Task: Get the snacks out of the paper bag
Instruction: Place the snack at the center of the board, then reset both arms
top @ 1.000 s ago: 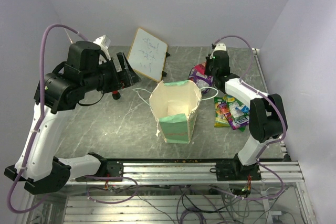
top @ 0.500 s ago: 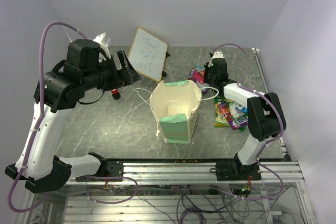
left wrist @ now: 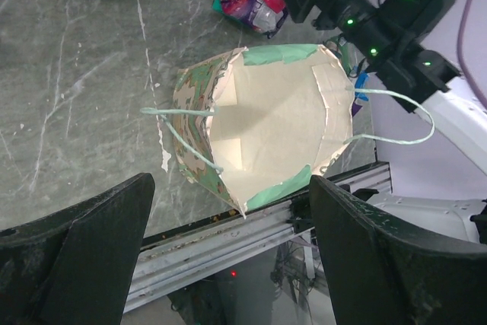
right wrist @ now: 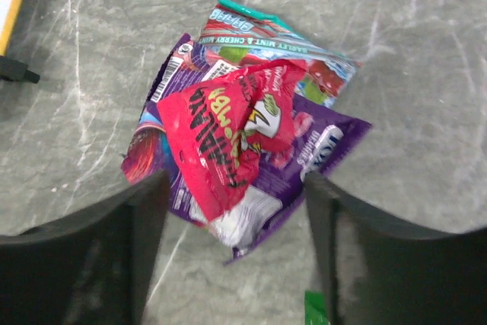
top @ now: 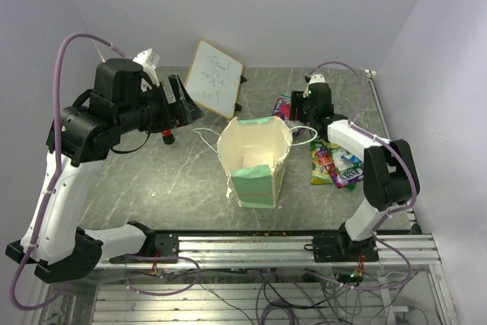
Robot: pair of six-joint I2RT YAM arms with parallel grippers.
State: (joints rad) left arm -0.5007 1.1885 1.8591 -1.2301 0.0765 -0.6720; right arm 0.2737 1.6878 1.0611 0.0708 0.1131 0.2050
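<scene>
The paper bag (top: 255, 161) stands open mid-surface (top: 152, 180). Just far-right of it, the right tool (right wrist: 236, 188) hangs spread wide and empty over piled snack packets (right wrist: 243, 138). The left tool (left wrist: 228, 184) gapes empty above the bag.

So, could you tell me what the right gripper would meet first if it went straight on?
Probably the red snack packet; the open right gripper points straight at it, with nothing visible between, though depth is unclear.

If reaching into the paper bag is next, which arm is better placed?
Left, probably: the left gripper, open, faces the paper bag mouth, while the right gripper hangs open over snacks lying behind it.
</scene>
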